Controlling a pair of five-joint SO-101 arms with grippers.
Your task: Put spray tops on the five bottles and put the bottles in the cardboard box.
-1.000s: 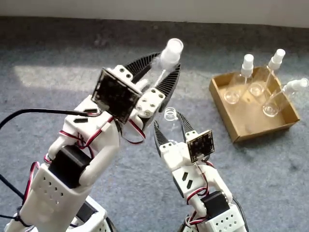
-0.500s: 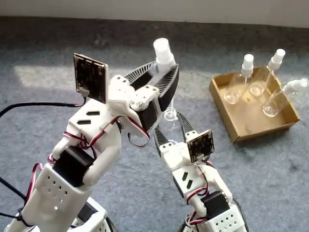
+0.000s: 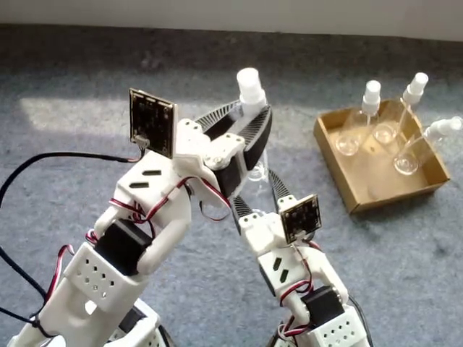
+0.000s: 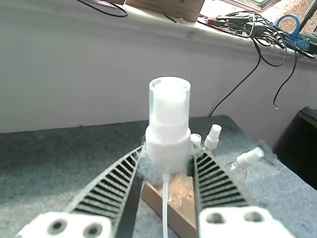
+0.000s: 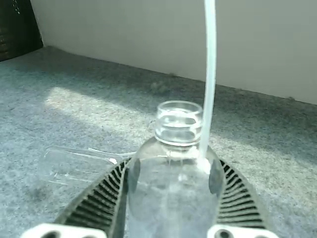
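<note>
Left gripper (image 3: pixel 250 123) (image 4: pixel 168 161): mine, clenched on the spray top (image 3: pixel 248 85) (image 4: pixel 169 124), held upright in the air, its tube (image 5: pixel 209 74) hanging down.
Right gripper (image 3: pixel 255 186) (image 5: pixel 173 186): mine, grasping the open bottle (image 3: pixel 255 172) (image 5: pixel 173 163) upright, directly under the top. The tube crosses the edge of the bottle's rim and reaches its shoulder.
Box (image 3: pixel 340 173): on the carpet, to the right. It holds three capped bottles (image 3: pixel 394 116).
Spare bottle (image 5: pixel 69 166): lying on its side on the carpet, left of my right gripper.
</note>
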